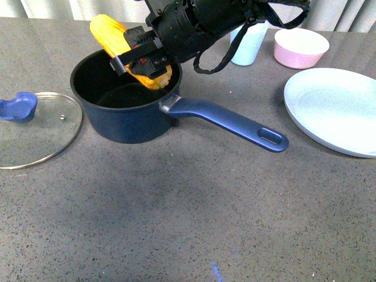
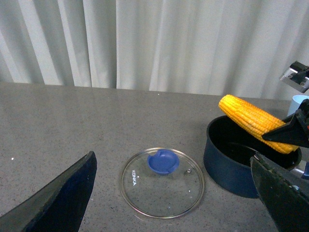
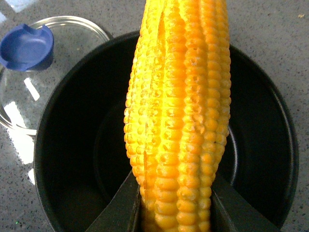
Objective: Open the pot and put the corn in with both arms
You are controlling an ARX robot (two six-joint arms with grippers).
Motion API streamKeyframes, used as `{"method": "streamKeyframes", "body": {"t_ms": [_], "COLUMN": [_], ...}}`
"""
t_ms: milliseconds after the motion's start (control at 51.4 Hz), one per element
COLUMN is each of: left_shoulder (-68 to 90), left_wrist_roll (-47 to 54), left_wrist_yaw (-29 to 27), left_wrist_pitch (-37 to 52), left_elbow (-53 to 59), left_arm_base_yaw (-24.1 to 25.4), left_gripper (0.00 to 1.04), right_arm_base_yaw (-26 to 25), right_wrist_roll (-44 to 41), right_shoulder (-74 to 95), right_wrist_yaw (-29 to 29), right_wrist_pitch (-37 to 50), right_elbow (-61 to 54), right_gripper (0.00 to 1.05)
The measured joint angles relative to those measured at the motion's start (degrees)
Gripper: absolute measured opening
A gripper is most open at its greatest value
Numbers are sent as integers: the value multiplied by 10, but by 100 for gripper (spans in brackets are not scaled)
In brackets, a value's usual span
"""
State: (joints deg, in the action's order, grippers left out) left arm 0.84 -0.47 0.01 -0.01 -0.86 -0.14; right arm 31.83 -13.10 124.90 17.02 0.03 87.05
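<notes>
The glass lid (image 1: 36, 130) lies flat on the grey surface (image 1: 188, 223), just beside the pot (image 1: 126, 123) – so the pot stands open. The right gripper (image 1: 143, 62) has its jaws clamped on the corn (image 1: 108, 32), which hangs tilted over the pot's black inside – its upper end reaches beyond the far rim. The left gripper (image 2: 172, 162) has its jaws wide apart, and the lid shows between them.
</notes>
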Motion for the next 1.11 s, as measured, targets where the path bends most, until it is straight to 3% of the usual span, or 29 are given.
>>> {"method": "streamKeyframes", "body": {"t_ms": [97, 234, 389, 486, 739, 1070, 1109], "left_shoulder": [0, 0, 0, 0, 0, 0, 0], "left_wrist_roll": [0, 0, 0, 0, 0, 0, 0], "left_wrist_yaw": [0, 0, 0, 0, 0, 0, 0], "left_wrist_pitch": [0, 0, 0, 0, 0, 0, 0], "left_elbow": [0, 0, 0, 0, 0, 0, 0], "left_arm_base_yaw": [0, 0, 0, 0, 0, 0, 0], "left_gripper": [96, 96, 96, 96, 96, 96, 96], "right_arm_base_yaw": [0, 0, -2, -14, -83, -233, -247], "right_wrist_roll": [-2, -3, -2, 11, 33, 71, 77], "right_shoulder": [7, 7, 3, -20, -173, -419, -443], "right_wrist_yaw": [-5, -6, -4, 8, 39, 87, 73], "right_wrist_pitch": [0, 5, 19, 47, 150, 222, 237], "right_elbow": [0, -4, -24, -61, -210, -430, -453], "right_gripper": [24, 54, 77, 97, 96, 96, 95]}}
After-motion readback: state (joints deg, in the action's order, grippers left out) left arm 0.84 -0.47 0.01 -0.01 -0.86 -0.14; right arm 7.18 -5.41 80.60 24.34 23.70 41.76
